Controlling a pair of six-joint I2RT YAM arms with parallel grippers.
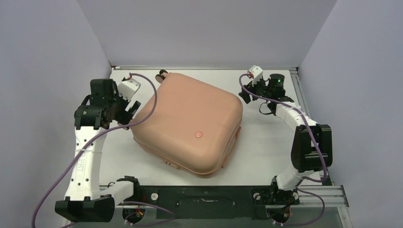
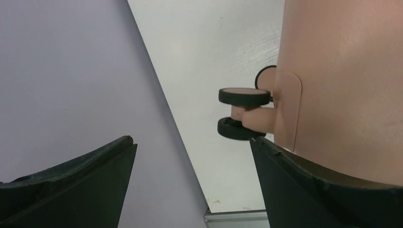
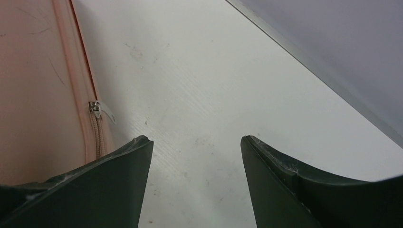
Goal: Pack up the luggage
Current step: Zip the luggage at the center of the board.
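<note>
From above, you see the luggage (image 1: 187, 126) lying closed and flat in the middle of the table (image 1: 266, 142), turned at an angle, its small round dot (image 1: 198, 135) facing up and a caster wheel (image 1: 163, 74) at its far corner. Your left gripper (image 1: 132, 110) sits just beside the case's left edge, and your right gripper (image 1: 248, 91) hangs near its far right corner. In the left wrist view, your left gripper (image 2: 191, 141) has its jaws spread wide with nothing between them. The right-hand finger lies close along the pink shell (image 2: 342, 85), though you cannot tell whether it touches. The pair of caster wheels (image 2: 244, 96) juts out beyond the tips over the table. In the right wrist view, your right gripper (image 3: 196, 140) is parted over bare tabletop and grips nothing. The case's side (image 3: 38, 85) runs along the left, with its zipper pull (image 3: 96, 108) just beyond the left finger.
</note>
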